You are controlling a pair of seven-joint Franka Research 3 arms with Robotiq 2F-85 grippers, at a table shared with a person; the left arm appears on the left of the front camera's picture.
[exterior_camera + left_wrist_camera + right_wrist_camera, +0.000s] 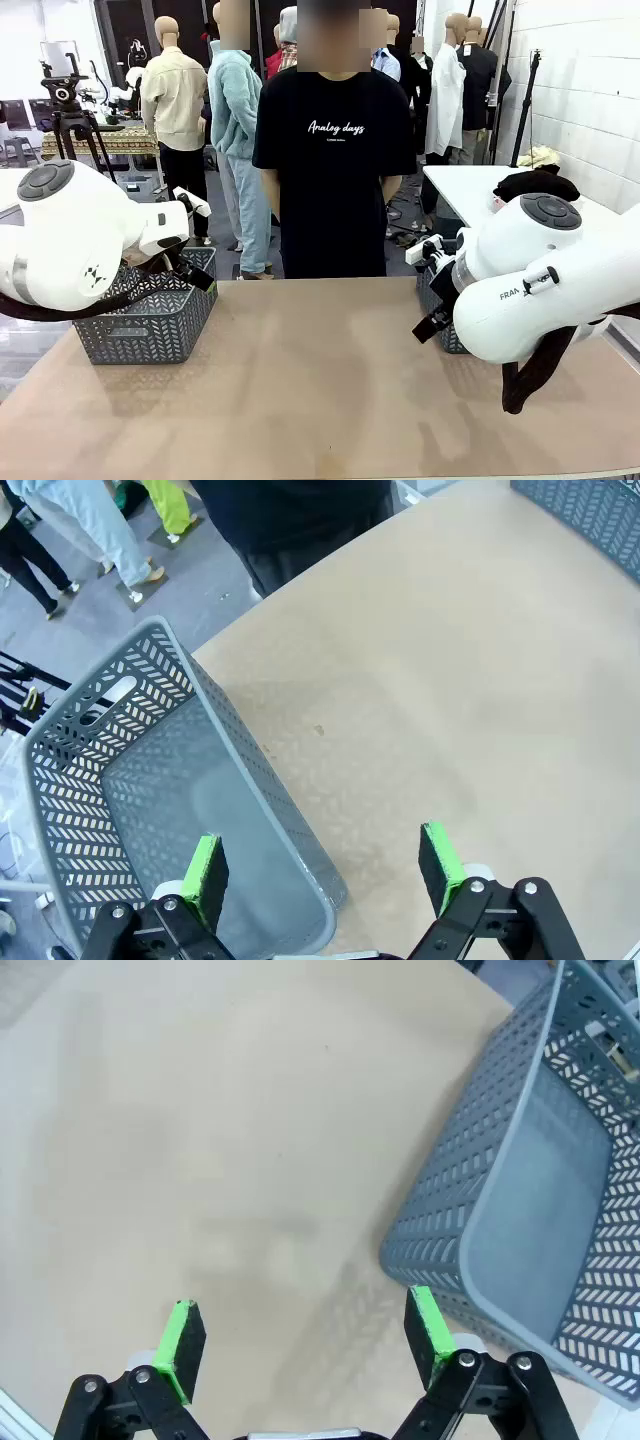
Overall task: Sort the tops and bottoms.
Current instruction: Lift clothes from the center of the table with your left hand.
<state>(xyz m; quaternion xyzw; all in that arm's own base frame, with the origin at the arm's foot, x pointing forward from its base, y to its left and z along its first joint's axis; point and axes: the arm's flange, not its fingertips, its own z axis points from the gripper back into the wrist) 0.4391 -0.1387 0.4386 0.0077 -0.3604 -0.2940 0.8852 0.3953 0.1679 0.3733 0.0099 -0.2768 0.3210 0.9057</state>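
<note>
The tops and the bottoms are not on the brown table. My left gripper hangs open over the near rim of the left grey basket, which has nothing inside it. Its fingers hold nothing. My right gripper is open too, above bare tabletop, with the right grey basket just beside its right pad. In the front view the left arm hovers above the left basket, and the right arm covers most of the right basket.
A person in a black T-shirt stands at the far edge of the table, arms down. The brown table stretches bare between the two baskets. A white side table stands at the back right.
</note>
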